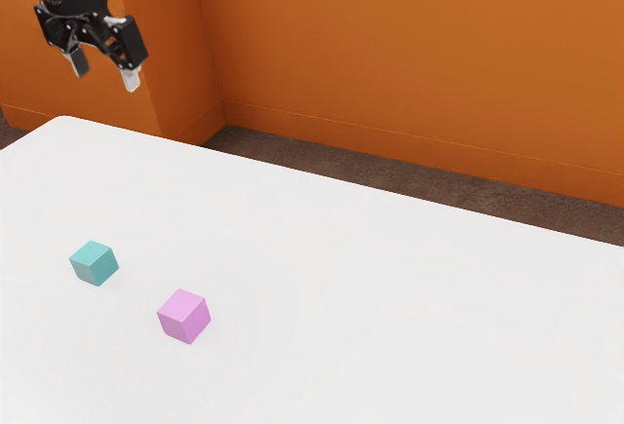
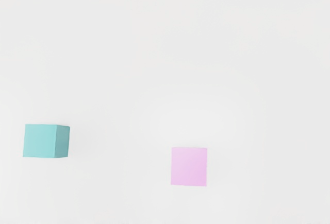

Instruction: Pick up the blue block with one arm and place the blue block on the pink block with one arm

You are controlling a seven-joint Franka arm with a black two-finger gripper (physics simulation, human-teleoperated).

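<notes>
We find the blue block [image 1: 94, 263] [image 2: 45, 141] resting on the white desk [image 1: 390, 297], near the pink block [image 1: 183, 315] [image 2: 188, 166], not touching. Our tool [image 1: 105, 75] hangs high above, released, grasping nothing.

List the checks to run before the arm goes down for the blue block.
1. Pincer open and empty: ok.
2. Blue block flat on the table, nothing on top: ok.
3. Gap between blue block and pink block for the fingers: ok, they stand apart.
4. Pink block's top bare for stacking: ok.
5. Pincer down at the blue block: not ok, it hangs high above the table.
6. Fingers squared to the blue block's sides: cannot tell.
</notes>
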